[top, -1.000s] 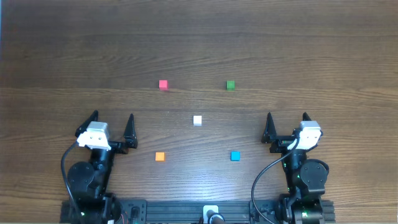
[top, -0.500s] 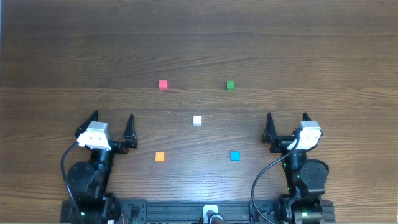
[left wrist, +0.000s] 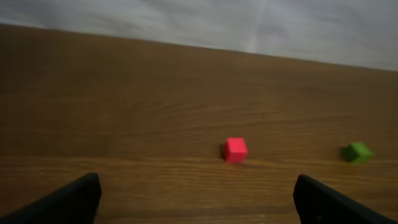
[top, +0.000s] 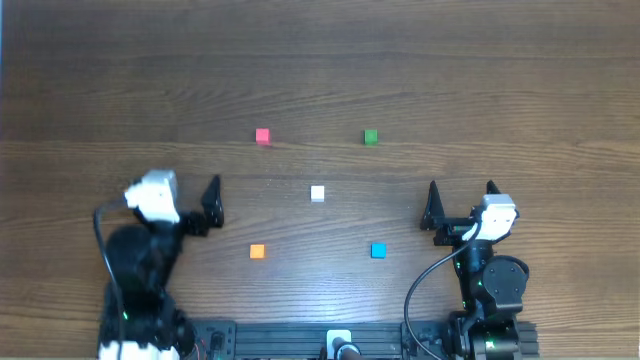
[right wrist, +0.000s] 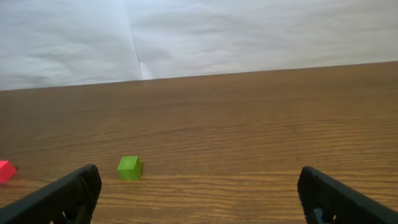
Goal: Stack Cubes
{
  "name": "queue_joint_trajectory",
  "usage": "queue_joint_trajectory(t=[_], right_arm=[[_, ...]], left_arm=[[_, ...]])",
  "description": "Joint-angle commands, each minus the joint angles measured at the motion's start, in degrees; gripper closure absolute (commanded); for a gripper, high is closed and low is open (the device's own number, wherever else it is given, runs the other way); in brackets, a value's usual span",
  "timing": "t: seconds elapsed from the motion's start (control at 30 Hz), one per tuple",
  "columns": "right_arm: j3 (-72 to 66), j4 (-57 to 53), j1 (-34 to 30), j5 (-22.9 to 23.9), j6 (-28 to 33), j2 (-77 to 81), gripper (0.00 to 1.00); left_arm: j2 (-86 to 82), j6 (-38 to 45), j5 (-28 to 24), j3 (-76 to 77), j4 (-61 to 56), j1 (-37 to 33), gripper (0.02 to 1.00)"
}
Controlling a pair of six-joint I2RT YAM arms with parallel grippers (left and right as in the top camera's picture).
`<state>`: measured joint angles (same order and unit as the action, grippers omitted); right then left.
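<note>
At the lower left, the left gripper (left wrist: 196, 182) has its fingers spread wide and holds nothing; from above it looks smeared, perhaps tilted. At the lower right, the right gripper (top: 461, 188) is likewise spread and empty. Small plain cubes sit apart on the wooden table (top: 500, 80). The orange cube (top: 257, 252) and blue cube (top: 378, 250) are nearest, the white cube (top: 317, 193) is at centre, and the pink cube (top: 262, 135) and green cube (top: 371, 136) are farthest.
</note>
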<state>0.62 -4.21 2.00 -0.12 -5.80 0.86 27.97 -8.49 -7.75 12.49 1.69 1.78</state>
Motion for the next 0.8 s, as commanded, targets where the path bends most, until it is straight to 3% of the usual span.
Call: queue_joint_trajectory(t=[0.03,0.43,0.8], right_arm=[[-0.3,-0.1,-0.4,-0.5,0.1,-0.4,0.007],[-0.3,-0.1,-0.4,-0.5,0.1,-0.4,0.009],[-0.3,-0.1,-0.4,-0.5,0.1,-0.4,0.009]], left_arm=[[17.7,-2.3,-4.5,16.7,2.8,1.5,0.02],[69.9,-5.7,-4.6,66.1,38.1,9.7,0.02],[83.8,-7.5,0.8,71.8,42.0,15.3,0.02]])
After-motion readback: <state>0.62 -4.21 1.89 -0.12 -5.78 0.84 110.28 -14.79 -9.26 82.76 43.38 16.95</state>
